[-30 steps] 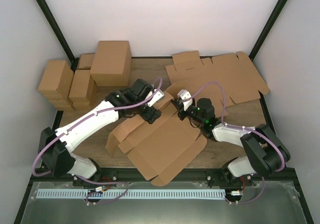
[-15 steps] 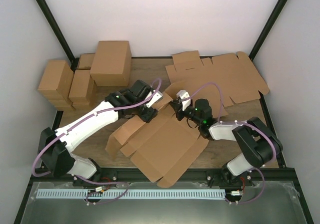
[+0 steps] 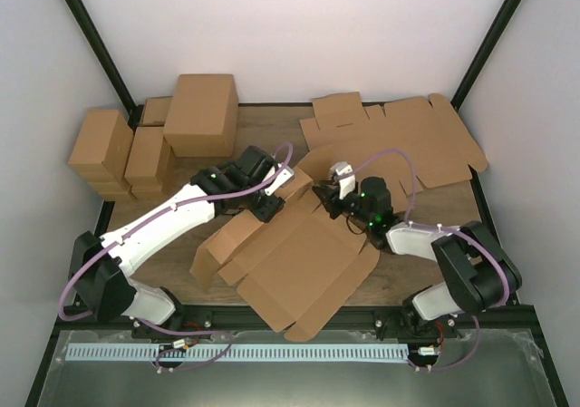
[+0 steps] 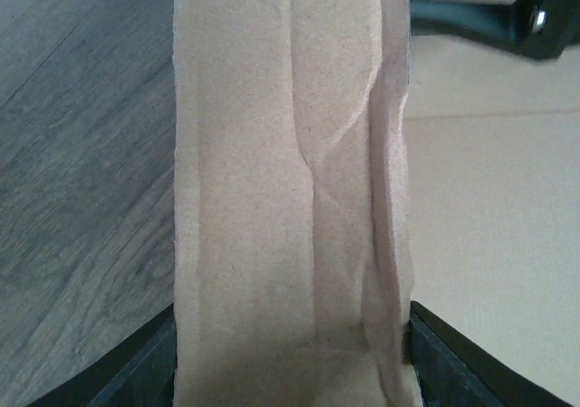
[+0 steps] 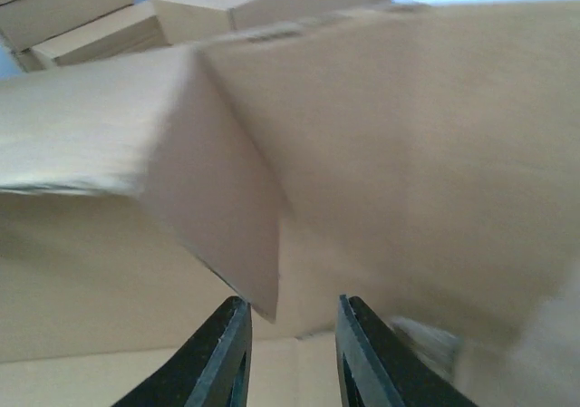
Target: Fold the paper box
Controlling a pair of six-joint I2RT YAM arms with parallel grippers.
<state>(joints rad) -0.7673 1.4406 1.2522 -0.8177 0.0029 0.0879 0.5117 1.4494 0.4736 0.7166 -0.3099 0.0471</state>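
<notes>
Left gripper (image 3: 271,208) clamping a raised flap of the paper box (image 3: 299,264) at frame centre, right gripper (image 3: 323,198) standing slightly parted at a flap corner

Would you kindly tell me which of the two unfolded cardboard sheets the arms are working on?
The paper box at the near centre, flaps lifted at the left gripper and right gripper; the other sheet lies flat, untouched, at the far right.
</notes>
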